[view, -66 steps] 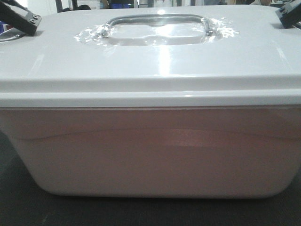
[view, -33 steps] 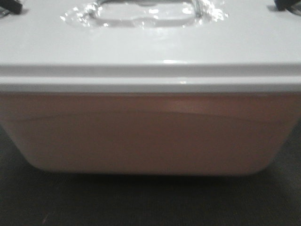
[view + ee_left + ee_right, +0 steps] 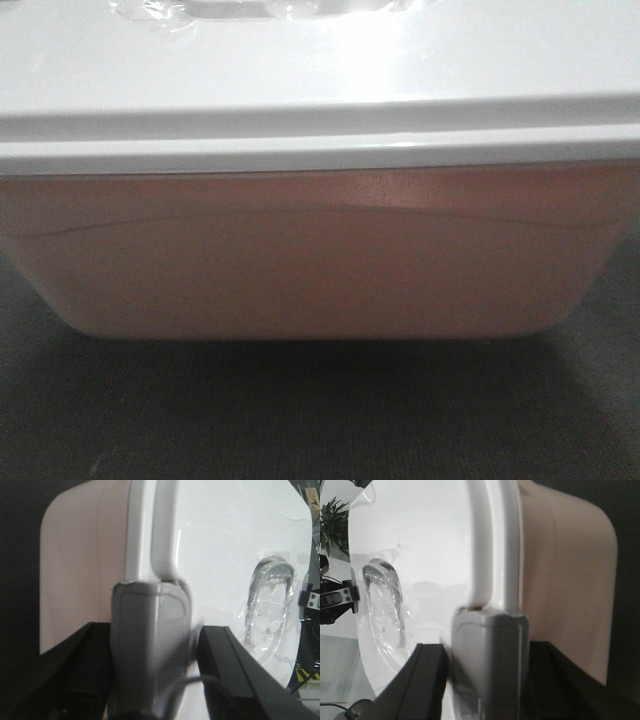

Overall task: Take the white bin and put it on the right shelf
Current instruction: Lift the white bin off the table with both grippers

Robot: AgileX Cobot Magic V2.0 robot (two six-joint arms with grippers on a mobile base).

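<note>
Dark surface below the white bin, we have left gripper and right gripper clamped on its grey latches: grasp looks done, carry to right shelf pending.

Glares overhead-bright on the lid of the white bin. Falls dim, grainy and shadowed beneath the bin. Blurs softly throughout.
</note>
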